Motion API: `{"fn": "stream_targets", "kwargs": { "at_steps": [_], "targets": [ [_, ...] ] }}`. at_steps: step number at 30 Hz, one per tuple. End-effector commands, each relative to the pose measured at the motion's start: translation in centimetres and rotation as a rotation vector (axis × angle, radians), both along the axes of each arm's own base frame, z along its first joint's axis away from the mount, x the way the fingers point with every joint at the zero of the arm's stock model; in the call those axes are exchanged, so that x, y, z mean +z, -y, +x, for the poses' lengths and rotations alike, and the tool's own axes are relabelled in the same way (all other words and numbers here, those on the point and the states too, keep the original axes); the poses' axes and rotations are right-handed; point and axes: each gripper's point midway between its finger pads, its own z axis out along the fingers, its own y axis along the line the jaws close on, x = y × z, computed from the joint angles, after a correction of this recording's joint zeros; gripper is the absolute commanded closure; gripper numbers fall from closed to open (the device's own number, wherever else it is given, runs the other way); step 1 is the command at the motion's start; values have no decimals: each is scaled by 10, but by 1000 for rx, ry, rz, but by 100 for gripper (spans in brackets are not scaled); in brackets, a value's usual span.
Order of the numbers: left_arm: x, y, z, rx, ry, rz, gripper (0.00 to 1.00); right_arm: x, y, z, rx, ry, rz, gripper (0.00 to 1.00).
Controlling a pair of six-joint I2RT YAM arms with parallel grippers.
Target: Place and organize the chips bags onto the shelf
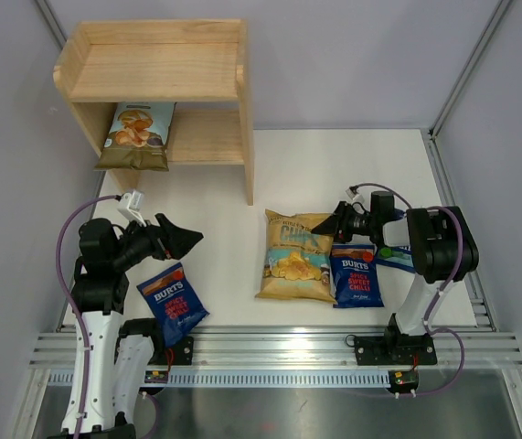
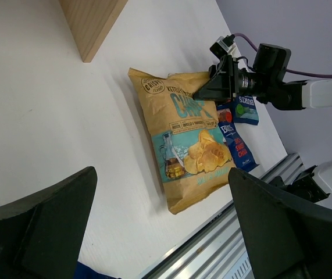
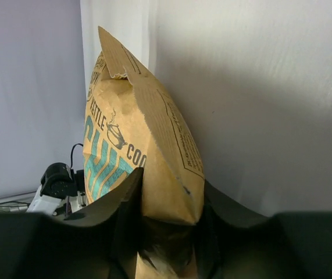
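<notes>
Room lies open on the white surface (image 1: 229, 238) left of the large yellow crinkly "CHIPS" bag (image 1: 295, 256), where the left pincer (image 1: 187, 236) hangs spread and empty near a small dark-blue "Burts" bag (image 1: 172, 302); farther left and beyond stands the two-tier pine shelf (image 1: 151, 73), a light-blue bag (image 1: 135, 135) on its lower tier. The yellow bag lies flat, long axis running away from the arm bases, its far right corner clamped in the right pincer (image 1: 332, 227), so the right arm is nearer. A second dark-blue "Burts" bag (image 1: 356, 274) touches its right edge.
</notes>
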Motion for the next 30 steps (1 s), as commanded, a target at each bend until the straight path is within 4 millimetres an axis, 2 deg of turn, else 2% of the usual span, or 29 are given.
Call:
{"fn": "stream_targets", "kwargs": {
  "at_steps": [1,4,5,7,8,10,11,13,14,16,17,19,20,21,24,25,26,28,29,30],
  "targets": [
    [6,4,-3,-36,35,-3,1,20,-11,2,-5,78,49,61],
    [6,4,-3,-36,37,-4,1,39,-23,1,-36,96,68,71],
    [6,5,-3,-37,35,-5,1,50,-27,-1,-45,96,68,73],
    [7,4,-2,-33,36,-6,1,58,-29,5,-108,112,42,75],
    [6,3,0,-24,30,-6,1,71,-36,3,-122,122,49,76],
    [3,1,3,-2,6,-11,1,76,-33,10,-220,107,22,77],
    [-1,-2,7,29,-16,-12,1,89,-34,8,-252,101,40,78],
    [-7,-4,10,53,-47,-17,1,99,-29,13,-337,104,44,79],
    [-9,-5,11,60,-53,-21,1,114,-28,11,-368,108,72,80],
    [-8,-3,12,60,-55,-48,1,127,-25,12,-424,114,90,80],
    [-13,1,10,44,-63,-62,1,142,-23,7,-441,136,104,80],
    [-7,10,11,19,-36,-102,1,157,-17,7,-506,157,115,80],
    [-11,15,11,13,-50,-125,1,175,-14,1,-527,178,143,80],
    [-7,20,13,2,-25,-131,1,184,-9,1,-564,192,149,81],
    [-8,42,13,-44,-11,-174,1,221,2,-11,-622,228,206,80],
    [-5,55,7,-93,-3,-200,1,229,8,-12,-654,239,214,81],
    [-5,60,8,-85,-25,-252,1,247,12,-19,-668,255,230,81],
    [-6,71,8,-105,12,-315,1,266,17,-23,-683,288,235,82],
    [-4,75,8,-104,3,-367,1,284,18,-29,-680,309,249,82],
    [11,79,9,-124,80,-413,1,292,19,-31,-679,321,256,82]
  ]
}}
